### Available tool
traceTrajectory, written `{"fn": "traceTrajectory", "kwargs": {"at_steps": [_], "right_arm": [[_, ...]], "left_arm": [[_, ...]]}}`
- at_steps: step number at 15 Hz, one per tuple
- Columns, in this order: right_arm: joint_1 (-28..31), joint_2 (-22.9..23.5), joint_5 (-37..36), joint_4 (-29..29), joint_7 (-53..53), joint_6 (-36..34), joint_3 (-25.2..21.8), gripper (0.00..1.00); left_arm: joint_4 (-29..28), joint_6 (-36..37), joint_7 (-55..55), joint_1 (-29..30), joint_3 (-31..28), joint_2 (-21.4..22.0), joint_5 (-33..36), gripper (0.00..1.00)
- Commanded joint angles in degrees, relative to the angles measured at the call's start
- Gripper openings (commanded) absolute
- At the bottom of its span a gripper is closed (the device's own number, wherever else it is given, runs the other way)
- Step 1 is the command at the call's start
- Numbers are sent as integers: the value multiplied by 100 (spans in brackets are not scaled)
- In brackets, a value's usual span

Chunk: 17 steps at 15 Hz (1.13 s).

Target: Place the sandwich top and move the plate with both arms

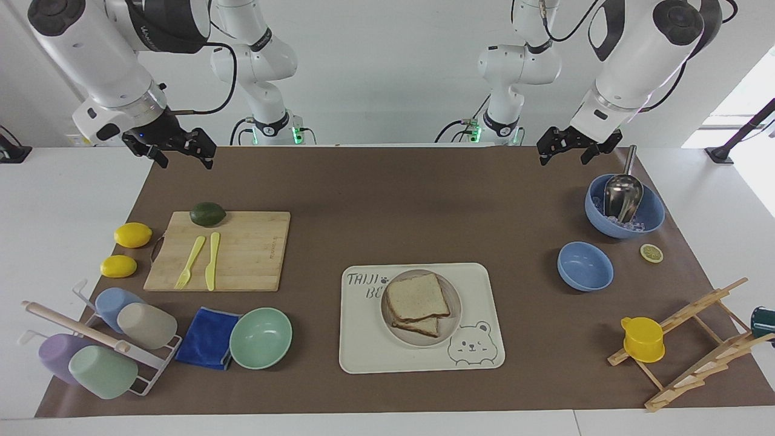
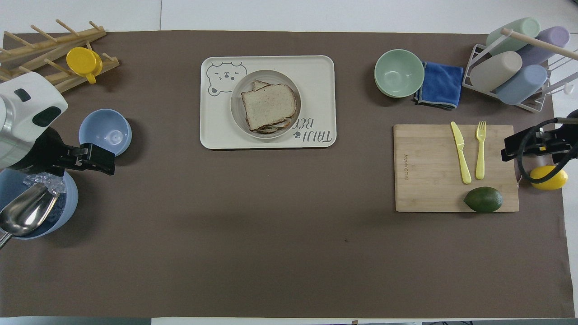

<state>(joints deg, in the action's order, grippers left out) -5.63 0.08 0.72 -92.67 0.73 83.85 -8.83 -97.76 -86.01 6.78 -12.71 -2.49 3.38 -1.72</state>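
Observation:
The sandwich top point(image 1: 416, 295) point(image 2: 268, 106), a plain brown bread slice, lies on another slice on the round beige-grey plate point(image 1: 453, 324) point(image 2: 236, 121). The plate stands on the cream bear tray point(image 1: 484, 284) point(image 2: 316, 72). My left gripper point(image 1: 566, 154) point(image 2: 101, 159) hangs open and empty high over the mat, beside the ice bowl. At the right arm's end, my right gripper point(image 1: 186, 157) point(image 2: 512, 146) waits open and empty, raised over the mat's side by the cutting board.
A large blue bowl point(image 1: 651, 218) with ice and a metal scoop, a small blue bowl point(image 1: 585, 266), a lemon slice point(image 1: 651, 252) and a wooden rack with a yellow cup point(image 1: 643, 339) are at the left arm's end. A cutting board point(image 1: 248, 251), mint bowl point(image 1: 261, 337), cloth and cup rack are at the other end.

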Motion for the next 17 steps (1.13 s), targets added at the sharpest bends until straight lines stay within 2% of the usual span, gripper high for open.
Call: {"fn": "traceTrajectory", "kwargs": {"at_steps": [1, 5, 17], "right_arm": [[10, -79, 113, -93, 76, 88, 22, 100], [80, 246, 218, 284, 85, -315, 22, 100], [-306, 185, 122, 312, 120, -308, 100, 100]], "left_arm": [[55, -214, -37, 496, 415, -47, 49, 100], [55, -294, 7, 437, 364, -48, 40, 100], [108, -311, 33, 498, 416, 67, 49, 100]]}}
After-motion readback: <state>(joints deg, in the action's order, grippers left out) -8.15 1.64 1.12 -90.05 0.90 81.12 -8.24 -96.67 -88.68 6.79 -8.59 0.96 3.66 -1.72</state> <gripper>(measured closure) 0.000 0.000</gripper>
